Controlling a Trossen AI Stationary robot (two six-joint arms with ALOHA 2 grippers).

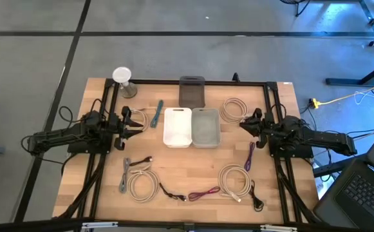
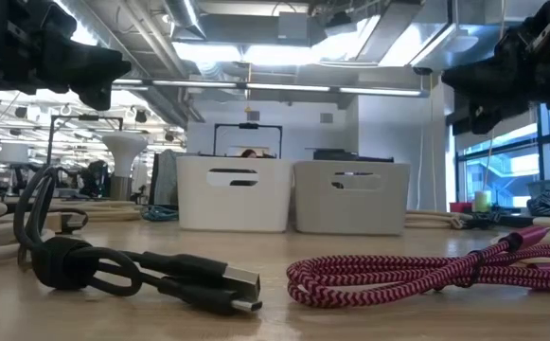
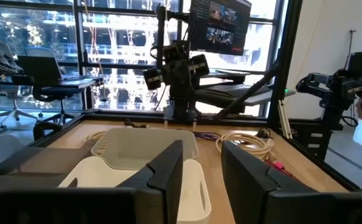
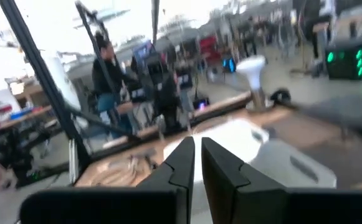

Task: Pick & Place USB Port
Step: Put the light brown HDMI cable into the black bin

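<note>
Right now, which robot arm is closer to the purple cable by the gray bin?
The right one, probably. The right gripper hovers beside the gray bin, and the purple cable lies just in front of that arm. The left gripper waits across both bins, farther away.

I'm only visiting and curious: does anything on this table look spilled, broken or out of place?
Nothing stands out. The cables lie scattered but coiled on the table, the white bin and grey bin sit squarely side by side, nothing damaged.

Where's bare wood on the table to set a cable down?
Free: the strip in front of the white bin and grey bin, before the front cables; also the back corner beyond the beige coil. Crowded: the front edge, with the cream coil, magenta cable and white coil.
</note>
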